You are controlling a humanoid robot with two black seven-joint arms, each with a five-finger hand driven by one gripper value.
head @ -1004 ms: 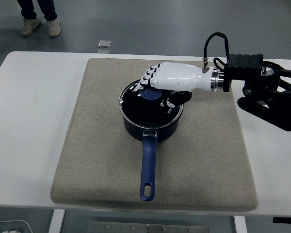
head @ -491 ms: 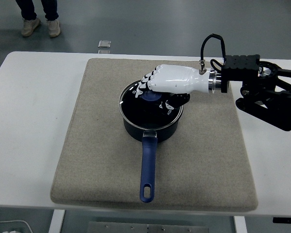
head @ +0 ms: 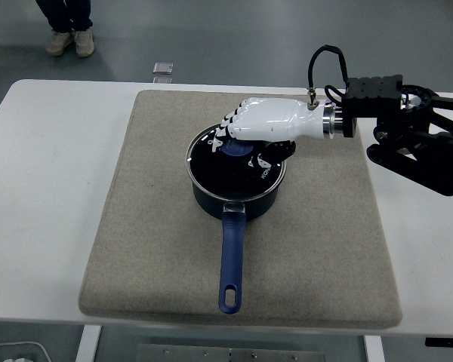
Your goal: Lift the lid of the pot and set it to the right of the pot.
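A dark pot (head: 238, 197) with a long blue handle (head: 231, 256) stands in the middle of the grey mat (head: 136, 226). Its glass lid (head: 211, 162) with a blue knob (head: 232, 149) rests on the pot. My right hand (head: 245, 136), white with a black arm behind it, reaches in from the right and lies over the lid. Its fingers (head: 228, 128) curl down around the knob and the thumb sits below on the lid's right side. The left arm is out of view.
The mat lies on a white table (head: 45, 188). The mat right of the pot (head: 332, 211) is bare. A person's shoes (head: 69, 41) and a small object (head: 163, 69) are on the floor beyond the table's far edge.
My right wrist and arm have shifted slightly and the hand is still over the knob. The lid still rests on the pot. The person's feet shifted a little.
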